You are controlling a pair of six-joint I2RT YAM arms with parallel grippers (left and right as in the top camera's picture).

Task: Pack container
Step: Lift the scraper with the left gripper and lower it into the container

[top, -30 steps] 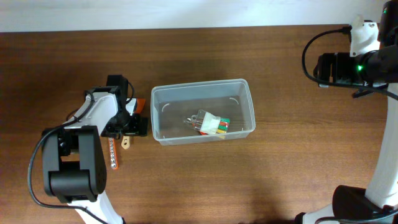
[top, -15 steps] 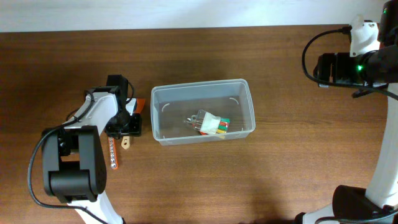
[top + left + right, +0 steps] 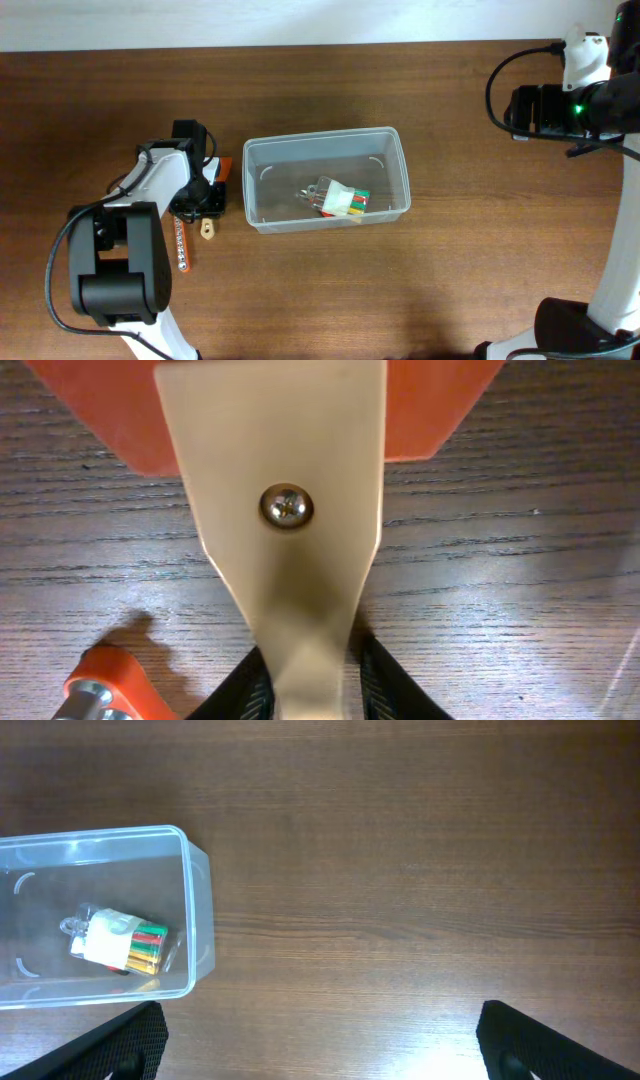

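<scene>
The container (image 3: 320, 138) is a clear plastic bin in mid-table, and a small pack with coloured sticks (image 3: 343, 200) lies inside it. Left of it rests a scraper with a tan handle (image 3: 207, 229) and an orange blade (image 3: 225, 168). My left gripper (image 3: 203, 202) is over this scraper. In the left wrist view, the black fingers (image 3: 375, 685) press both sides of the tan handle (image 3: 280, 510) below the orange blade (image 3: 100, 410). My right gripper (image 3: 515, 108) hovers at the far right, open and empty (image 3: 320, 1055). It looks down on the container (image 3: 195, 920).
An orange strip holding a row of metal bits (image 3: 181, 245) lies just left of the scraper handle, and its end shows in the left wrist view (image 3: 100, 685). Bare wooden table stretches between the container and the right arm.
The left gripper's jaws have closed in from wide open onto the scraper's tan handle. The right arm has not moved.
</scene>
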